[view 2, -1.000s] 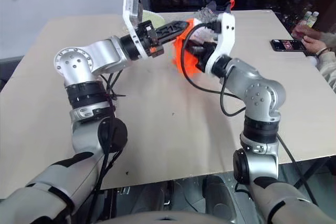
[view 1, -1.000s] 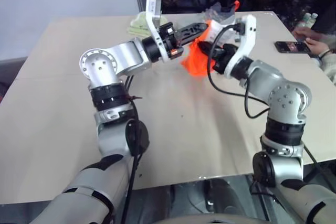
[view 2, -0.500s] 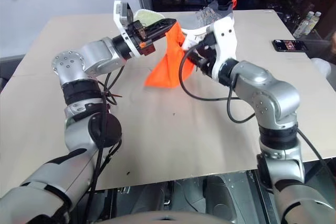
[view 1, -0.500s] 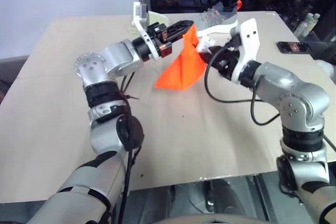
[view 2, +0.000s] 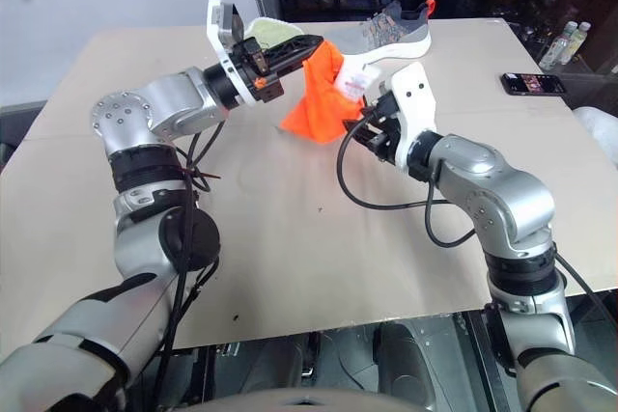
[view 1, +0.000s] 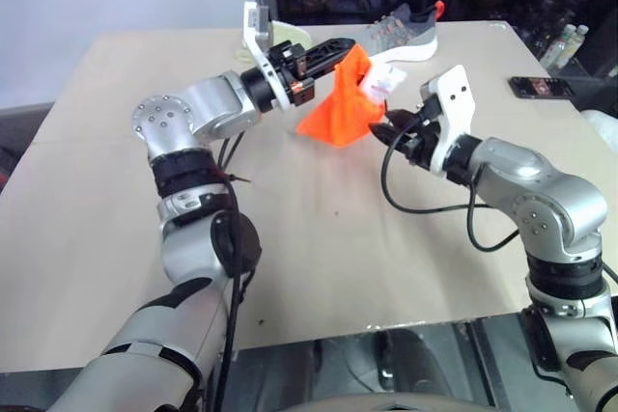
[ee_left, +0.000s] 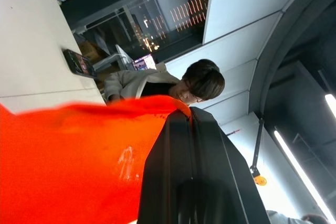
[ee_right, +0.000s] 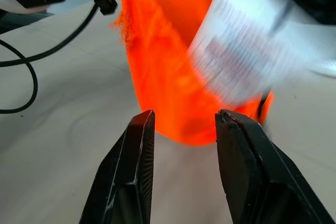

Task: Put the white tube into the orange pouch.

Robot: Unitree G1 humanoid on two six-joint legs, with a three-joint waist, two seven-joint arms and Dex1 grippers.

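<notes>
The orange pouch hangs over the far middle of the table, bunched, with its top edge pinched in my left gripper, which is shut on it. The white tube sticks out of the pouch's upper right side, its lower part hidden inside the fabric. My right gripper hovers just to the right of and below the pouch, open and empty. In the right wrist view its two fingers stand apart in front of the pouch and the blurred tube. The left wrist view has orange fabric clamped between the black fingers.
A grey shoe and a pale green cloth lie at the table's far edge behind the pouch. A phone lies at the far right. A person sits beyond the table. The near half of the table is bare.
My right gripper has opened, let go at the pouch and drawn back and down. The tube now stands in the pouch's mouth. The pouch, earlier hanging long, is bunched higher.
</notes>
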